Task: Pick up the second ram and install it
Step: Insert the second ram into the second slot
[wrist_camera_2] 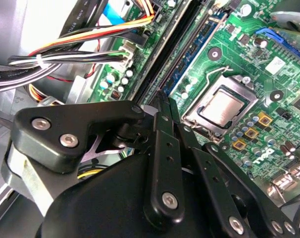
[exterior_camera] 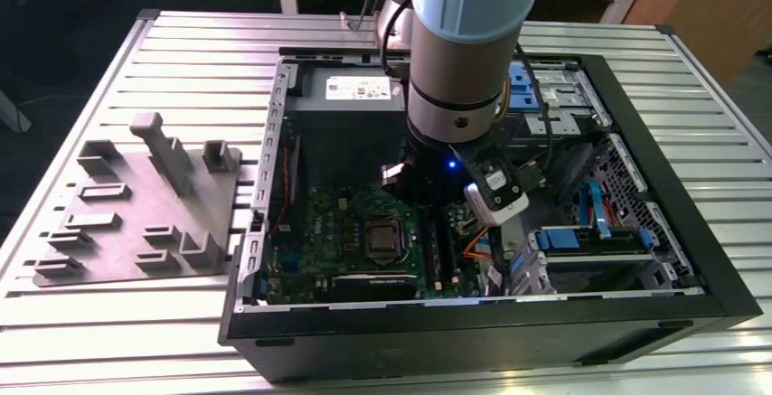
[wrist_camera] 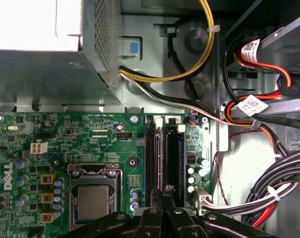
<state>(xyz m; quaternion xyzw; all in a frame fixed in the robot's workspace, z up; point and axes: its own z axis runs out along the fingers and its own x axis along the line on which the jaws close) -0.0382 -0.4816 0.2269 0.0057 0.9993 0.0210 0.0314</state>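
My gripper (wrist_camera_2: 162, 99) (wrist_camera: 165, 191) is low inside the open computer case (exterior_camera: 711, 259), over the two long memory slots beside the processor socket (wrist_camera: 93, 198). Its black fingers are drawn together at the near end of the slots. The second ram (wrist_camera: 153, 153) (wrist_camera_2: 174, 52) shows edge-on as a thin dark strip running away from the fingertips along the slot farther from the socket. How deep it sits is hidden. A blue-faced stick (wrist_camera: 175, 153) (wrist_camera_2: 192, 52) stands in the neighbouring slot. In the exterior view the gripper shows below the arm (exterior_camera: 465, 70).
Bundled black, red and orange cables (wrist_camera: 269, 188) (wrist_camera_2: 66, 54) run close beside the slots. The metal power supply box (wrist_camera: 41, 49) stands beyond the board. A grey fixture plate (exterior_camera: 133, 205) with raised holders lies on the table at the exterior view's left.
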